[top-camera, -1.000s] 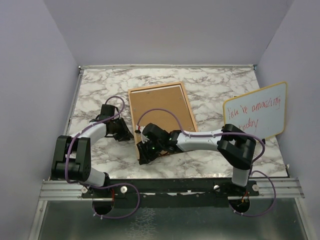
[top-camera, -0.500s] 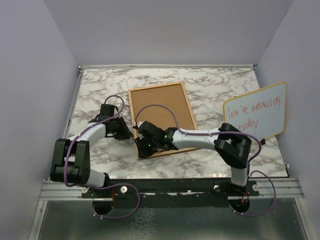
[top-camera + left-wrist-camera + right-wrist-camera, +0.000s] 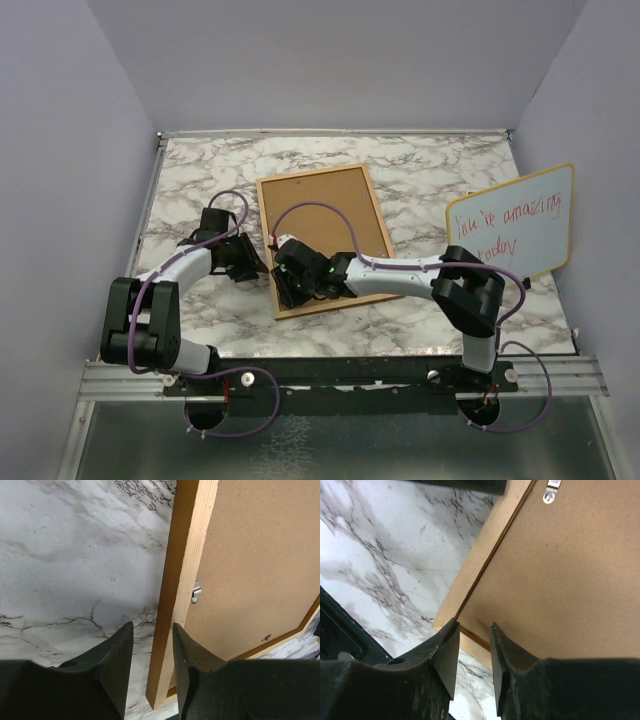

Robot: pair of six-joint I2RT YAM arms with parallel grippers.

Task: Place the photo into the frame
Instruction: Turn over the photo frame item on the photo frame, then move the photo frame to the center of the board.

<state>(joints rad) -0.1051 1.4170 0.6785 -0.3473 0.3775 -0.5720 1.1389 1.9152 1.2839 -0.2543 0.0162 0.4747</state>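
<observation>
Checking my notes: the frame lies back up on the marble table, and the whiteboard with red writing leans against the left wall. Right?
No: the whiteboard leans against the right wall, as the top external view shows; the rest holds.

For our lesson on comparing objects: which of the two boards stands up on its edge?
The whiteboard, yellow-rimmed with red handwriting, propped up on the right. The frame lies low instead, brown back facing up.

I see the frame (image 3: 325,235) lying back-up in the middle of the top view, slightly askew with its long sides running up the picture, a thin orange-brown wooden rim around a brown cork-like board carrying a small metal tab (image 3: 196,592).
</observation>
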